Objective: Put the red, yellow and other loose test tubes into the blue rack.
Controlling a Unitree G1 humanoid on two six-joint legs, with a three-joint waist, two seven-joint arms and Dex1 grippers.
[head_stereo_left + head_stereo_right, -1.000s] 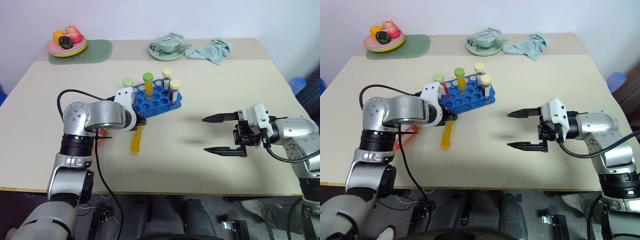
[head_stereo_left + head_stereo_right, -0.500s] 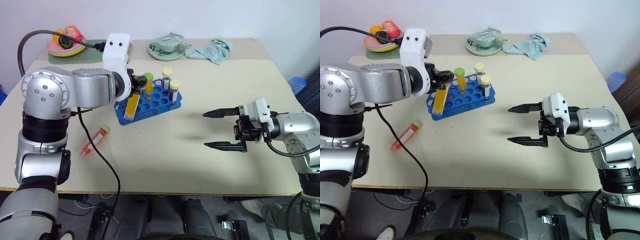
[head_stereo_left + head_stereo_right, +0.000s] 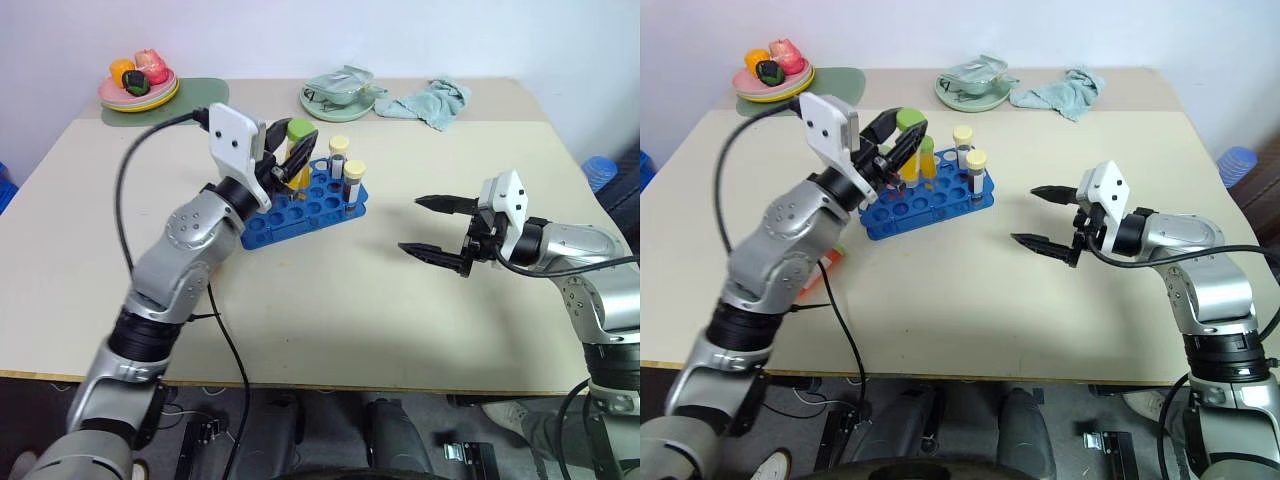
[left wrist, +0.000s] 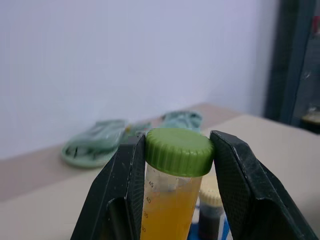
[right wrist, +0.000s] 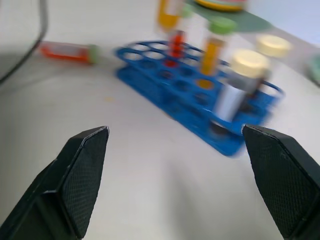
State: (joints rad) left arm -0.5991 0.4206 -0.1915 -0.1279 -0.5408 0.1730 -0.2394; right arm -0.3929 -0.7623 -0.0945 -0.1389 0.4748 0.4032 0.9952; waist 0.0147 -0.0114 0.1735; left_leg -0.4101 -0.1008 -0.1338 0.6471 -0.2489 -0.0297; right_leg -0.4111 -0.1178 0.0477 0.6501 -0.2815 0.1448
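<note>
Overhead, left gripper clamping yellow tube, blue rack below.

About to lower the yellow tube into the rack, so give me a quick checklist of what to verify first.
1. Left gripper shut on the yellow tube at its green cap: ok.
2. Tube upright: ok in the left wrist view.
3. Tube lined up over a free hole of the blue rack: cannot tell.
4. Free holes left in the rack: ok.
5. Right gripper open and apart from the rack: ok.
6. Red tube lies loose on the table: ok.
</note>
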